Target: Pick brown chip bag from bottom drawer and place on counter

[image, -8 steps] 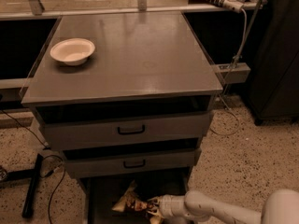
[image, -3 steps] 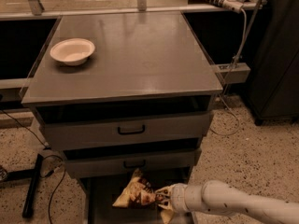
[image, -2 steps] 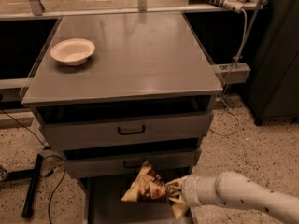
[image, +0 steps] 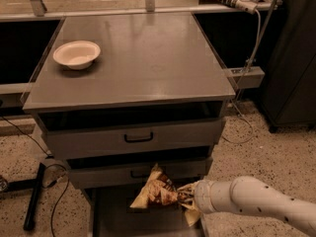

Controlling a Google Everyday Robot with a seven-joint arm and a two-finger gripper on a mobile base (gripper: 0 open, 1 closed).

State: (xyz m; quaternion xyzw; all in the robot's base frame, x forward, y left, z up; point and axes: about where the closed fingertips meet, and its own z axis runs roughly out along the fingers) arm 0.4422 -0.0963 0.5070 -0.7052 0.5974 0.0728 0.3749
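The brown chip bag (image: 154,192), dark brown with tan edges, hangs in the air in front of the middle drawer, above the open bottom drawer (image: 111,216). My gripper (image: 183,199) is shut on the bag's right end, at the tip of my white arm (image: 256,204) that reaches in from the lower right. The grey counter (image: 148,58) spreads above the drawers.
A white bowl (image: 76,54) sits at the counter's left. Two upper drawers with black handles (image: 138,138) stand slightly open. A black stand and cables (image: 37,194) lie on the floor at left. A dark cabinet (image: 294,58) stands at right.
My gripper has lifted the chip bag up out of the bottom drawer and carried it up and to the right. The arm has risen with it.
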